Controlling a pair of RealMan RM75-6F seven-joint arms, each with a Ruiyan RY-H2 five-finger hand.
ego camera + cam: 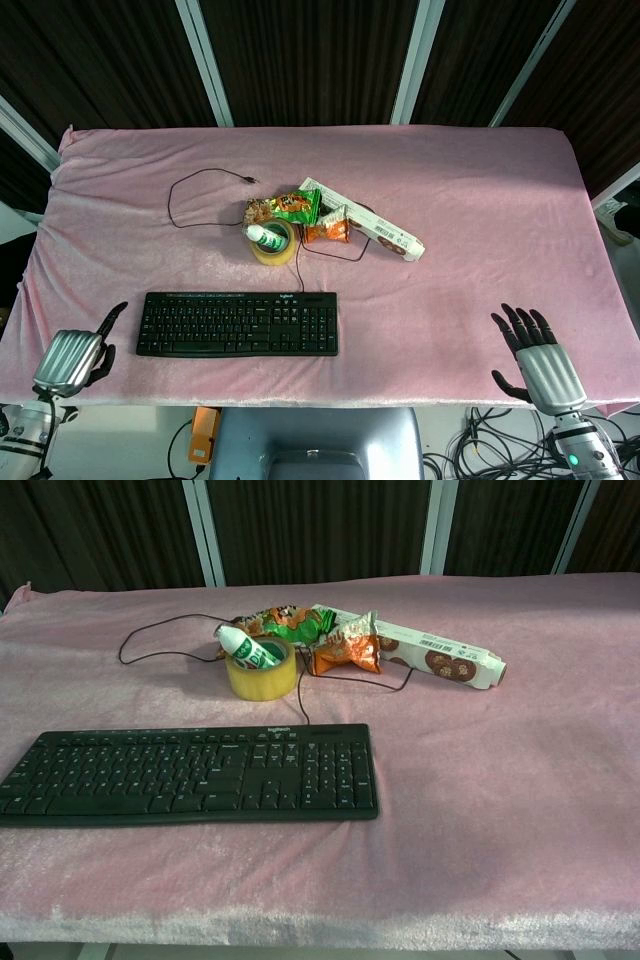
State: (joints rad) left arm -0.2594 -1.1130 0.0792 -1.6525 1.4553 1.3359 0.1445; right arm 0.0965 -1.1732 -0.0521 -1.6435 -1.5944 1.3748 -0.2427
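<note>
My left hand [72, 357] hangs at the table's front left corner, a little left of the black keyboard [238, 323] and apart from it. Its fingers are mostly curled in with one stretched out toward the keyboard's end; it holds nothing. My right hand [532, 357] is at the front right edge, back up, fingers spread and empty, far from every object. Neither hand shows in the chest view, where the keyboard [190, 775] lies across the front left.
Behind the keyboard stands a yellow tape roll [272, 243] with a small green-and-white bottle [264, 237] lying on it. Around it lie a green snack bag [285, 208], an orange snack bag [328, 232], a long cookie box [375, 230] and a looped black cable [190, 190]. Pink cloth [480, 220] covers the table.
</note>
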